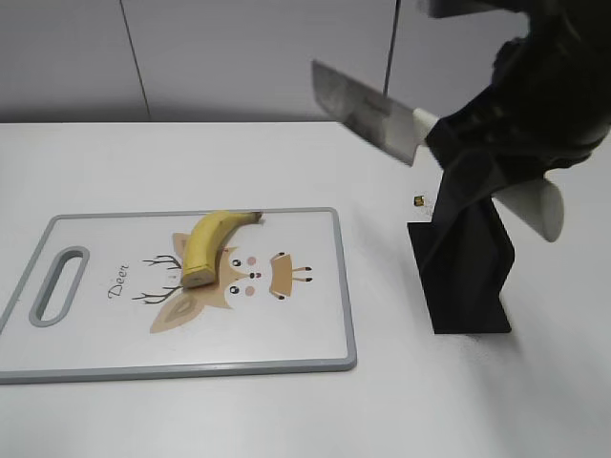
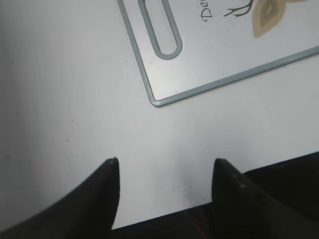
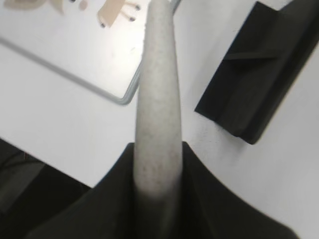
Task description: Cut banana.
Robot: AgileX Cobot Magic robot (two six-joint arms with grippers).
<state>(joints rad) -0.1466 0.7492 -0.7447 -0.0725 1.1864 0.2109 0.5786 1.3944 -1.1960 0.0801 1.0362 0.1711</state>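
The yellow banana (image 1: 208, 244) lies on the white cutting board (image 1: 315, 324), its flat cut end toward the front and its dark stem tip toward the back right. My right gripper (image 1: 477, 153) is shut on the pale handle of a knife (image 1: 368, 110) and holds it in the air, right of the board, blade pointing left. In the right wrist view the handle (image 3: 157, 99) sits between the fingers (image 3: 158, 152). My left gripper (image 2: 164, 167) is open and empty over bare table near the board's handle corner (image 2: 159, 97).
A black knife stand (image 1: 463, 277) stands right of the board; it also shows in the right wrist view (image 3: 254, 69). A small gold-coloured object (image 1: 418, 200) lies on the table behind it. The board has a deer drawing and a slot handle (image 1: 57, 284).
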